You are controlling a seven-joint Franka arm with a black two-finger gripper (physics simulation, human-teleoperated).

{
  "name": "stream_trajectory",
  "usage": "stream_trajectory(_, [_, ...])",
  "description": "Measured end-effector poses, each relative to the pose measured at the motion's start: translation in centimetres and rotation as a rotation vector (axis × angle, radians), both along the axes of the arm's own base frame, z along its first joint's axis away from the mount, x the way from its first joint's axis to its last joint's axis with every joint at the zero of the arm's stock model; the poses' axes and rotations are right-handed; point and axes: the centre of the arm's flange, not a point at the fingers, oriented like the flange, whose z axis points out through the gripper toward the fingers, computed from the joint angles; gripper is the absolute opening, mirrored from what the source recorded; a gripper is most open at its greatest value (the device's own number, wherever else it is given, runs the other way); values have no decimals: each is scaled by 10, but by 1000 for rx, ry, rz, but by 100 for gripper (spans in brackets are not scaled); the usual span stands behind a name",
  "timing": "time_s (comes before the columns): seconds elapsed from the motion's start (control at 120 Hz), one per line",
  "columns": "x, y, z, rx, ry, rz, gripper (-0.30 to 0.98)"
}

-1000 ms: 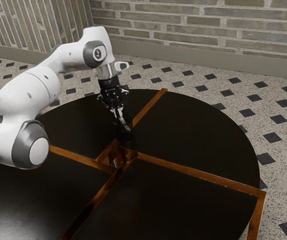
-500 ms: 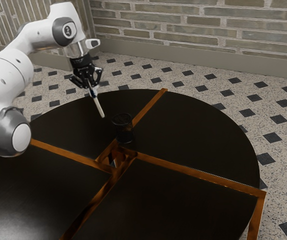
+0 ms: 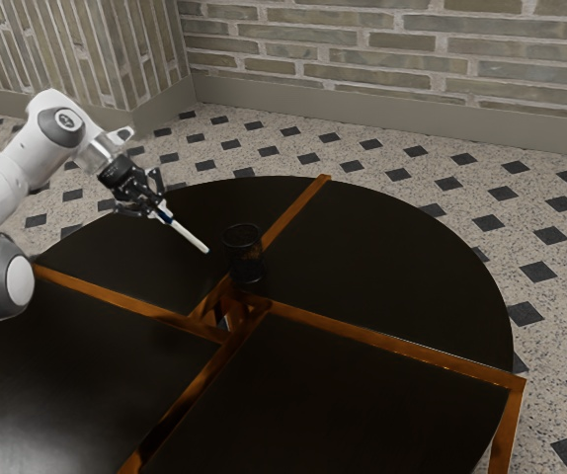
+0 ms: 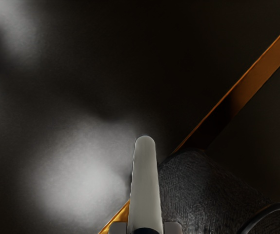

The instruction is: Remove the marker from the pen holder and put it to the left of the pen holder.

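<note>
Dk round tbl (image 3: pixel 392 257). Blk gripper (image 3: pixel 168 216), far L in ext. view, clamped on white marker (image 3: pixel 191 237). Blk pen holder (image 3: pixel 246 260) upright nr tbl ctr. Marker's out of it, tilted, tip pointing down, on ext. view's L of holder.

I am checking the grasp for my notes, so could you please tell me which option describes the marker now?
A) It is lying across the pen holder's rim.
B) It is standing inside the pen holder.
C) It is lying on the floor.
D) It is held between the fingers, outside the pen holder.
D: the fingers grip the marker from both sides, and its free end slants down outside the pen holder.
</note>
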Motion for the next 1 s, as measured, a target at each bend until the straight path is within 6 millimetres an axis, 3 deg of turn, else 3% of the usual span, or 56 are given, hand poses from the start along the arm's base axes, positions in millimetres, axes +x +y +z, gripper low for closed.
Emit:
stream_trajectory(0.075, [3, 4, -28, -33, -5, 35, -5])
stream_trajectory(0.192, [6, 8, -45, -38, -20, 71, -2])
stream_trajectory(0.492, [7, 14, -57, -14, -35, 99, 39])
stream_trajectory(0.642, [4, 10, -80, -4, 0, 85, 50])
stream_trajectory(0.833, [-4, 14, -94, 12, 32, 65, 60])
stream_trajectory(0.867, [-5, 1, -77, 29, 50, 33, 61])
stream_trajectory(0.9, [-8, -32, -39, 68, 67, -36, 62])
stream_trajectory(0.95, [-18, -101, 48, 164, 38, -179, 64])
stream_trajectory(1.0, [-50, -170, 137, 266, -21, -315, 65])
